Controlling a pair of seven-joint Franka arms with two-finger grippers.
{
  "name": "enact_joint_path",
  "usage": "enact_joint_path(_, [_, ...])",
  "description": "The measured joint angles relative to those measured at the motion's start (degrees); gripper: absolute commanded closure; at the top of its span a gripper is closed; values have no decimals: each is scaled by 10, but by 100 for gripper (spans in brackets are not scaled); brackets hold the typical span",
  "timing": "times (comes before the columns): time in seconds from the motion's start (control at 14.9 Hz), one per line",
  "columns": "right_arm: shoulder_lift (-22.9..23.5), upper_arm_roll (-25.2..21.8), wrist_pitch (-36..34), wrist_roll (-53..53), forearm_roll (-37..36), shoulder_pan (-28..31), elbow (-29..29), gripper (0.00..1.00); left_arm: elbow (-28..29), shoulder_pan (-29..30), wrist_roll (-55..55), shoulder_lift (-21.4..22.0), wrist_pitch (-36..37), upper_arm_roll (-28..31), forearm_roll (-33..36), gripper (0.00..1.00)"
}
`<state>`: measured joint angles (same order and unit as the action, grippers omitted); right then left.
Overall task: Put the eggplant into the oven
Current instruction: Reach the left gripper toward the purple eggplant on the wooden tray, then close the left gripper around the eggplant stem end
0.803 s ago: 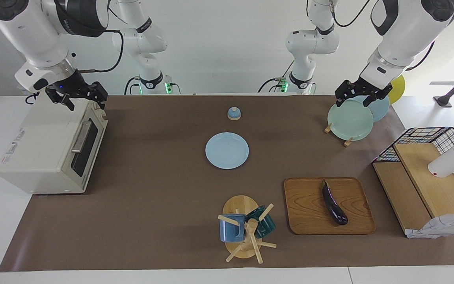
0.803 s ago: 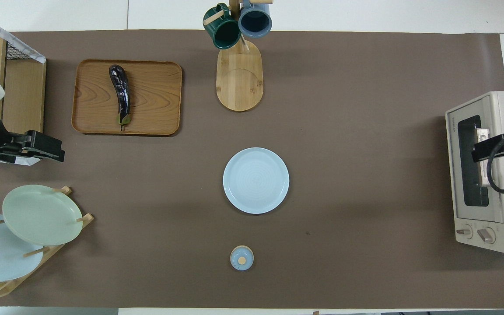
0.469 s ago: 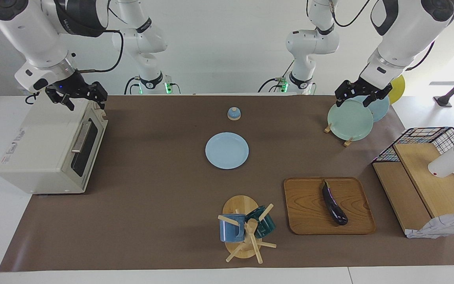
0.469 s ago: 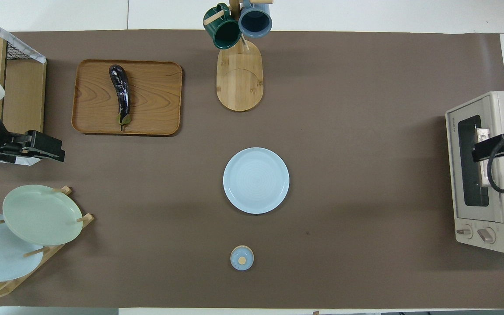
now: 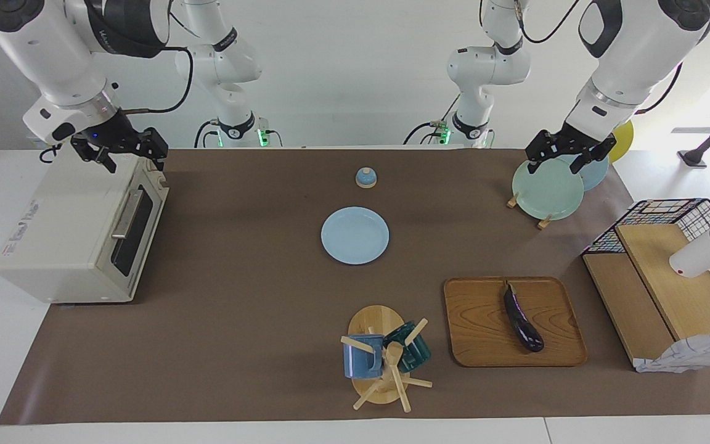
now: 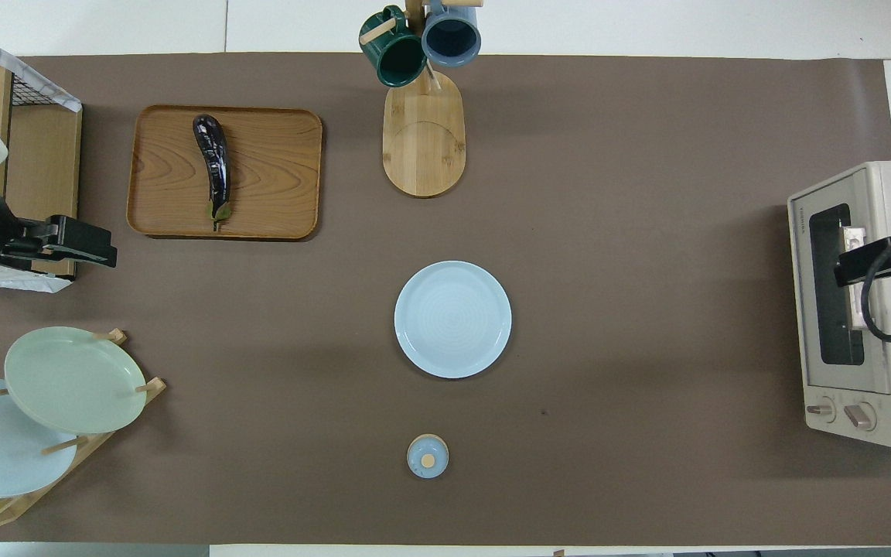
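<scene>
The dark purple eggplant [image 5: 522,319] [image 6: 213,166] lies crosswise on a wooden tray [image 5: 484,345] [image 6: 275,178] toward the left arm's end of the table. The cream-white oven [image 5: 65,234] [image 6: 890,309] stands at the right arm's end, its dark glass door closed. My right gripper [image 5: 134,161] [image 6: 851,267] hangs open over the oven's top edge above the door, holding nothing. My left gripper [image 5: 557,161] [image 6: 97,251] is open and empty in the air, over the spot between the plate rack and the tray.
A light blue plate [image 5: 355,235] lies mid-table, with a small blue lid [image 5: 365,177] nearer the robots. A mug tree [image 5: 386,357] stands beside the tray. The plate rack [image 5: 547,188], a wire-and-wood shelf [image 5: 669,277] and a white bottle [image 5: 706,250] crowd the left arm's end.
My left gripper has drifted slightly toward the wooden tray and the shelf. The right arm and all objects have stayed put.
</scene>
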<state>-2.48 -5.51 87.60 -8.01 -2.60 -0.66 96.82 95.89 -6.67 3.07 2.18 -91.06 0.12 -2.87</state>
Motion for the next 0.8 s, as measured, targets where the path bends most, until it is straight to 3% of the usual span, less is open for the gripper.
enact_joint_path(0.33, [0, 0, 0, 0, 0, 0, 0, 0, 4, 0, 1, -44, -66, -1, -3, 0])
enact_joint_path(0.8, [0, 0, 0, 0, 0, 0, 0, 0, -45, 0, 2, -215, -188, -2, -4, 0])
